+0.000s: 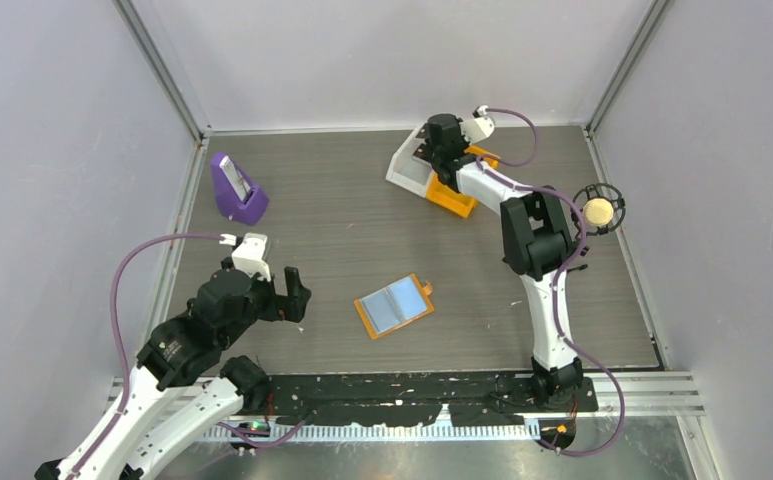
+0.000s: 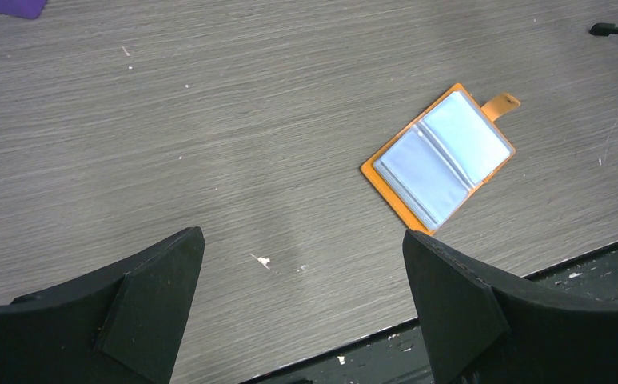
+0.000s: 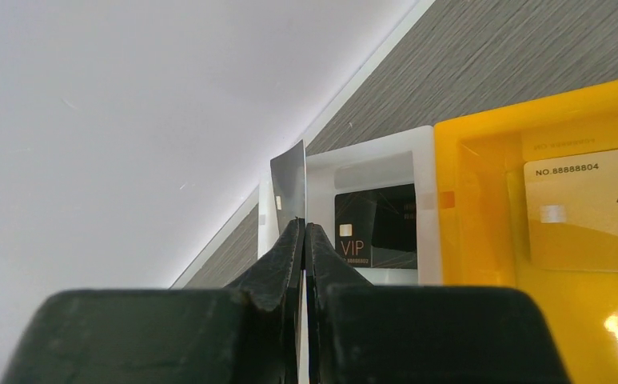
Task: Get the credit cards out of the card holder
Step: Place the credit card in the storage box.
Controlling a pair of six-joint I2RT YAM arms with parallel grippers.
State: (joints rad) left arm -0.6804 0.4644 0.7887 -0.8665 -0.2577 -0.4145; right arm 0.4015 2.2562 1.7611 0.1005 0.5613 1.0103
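Observation:
The orange card holder (image 1: pixel 394 306) lies open flat on the table, its light blue pockets facing up; the left wrist view shows the card holder (image 2: pixel 441 156) ahead and to the right. My left gripper (image 1: pixel 297 297) (image 2: pixel 301 240) hovers open to the holder's left, with nothing between its fingers. At the back, my right gripper (image 1: pixel 440 170) (image 3: pixel 304 224) is shut on a thin grey card (image 3: pixel 289 188), held edge-on above a white bin (image 3: pixel 369 164). A black VIP card (image 3: pixel 373 228) lies in that white bin. A gold card (image 3: pixel 585 208) lies in the yellow-orange bin (image 3: pixel 481 208) beside it.
The white bin (image 1: pixel 407 165) and orange bin (image 1: pixel 452 200) stand together at the back centre. A purple stand (image 1: pixel 237 190) sits at the back left. A black ring with a gold disc (image 1: pixel 599 210) is at the right. Walls enclose three sides.

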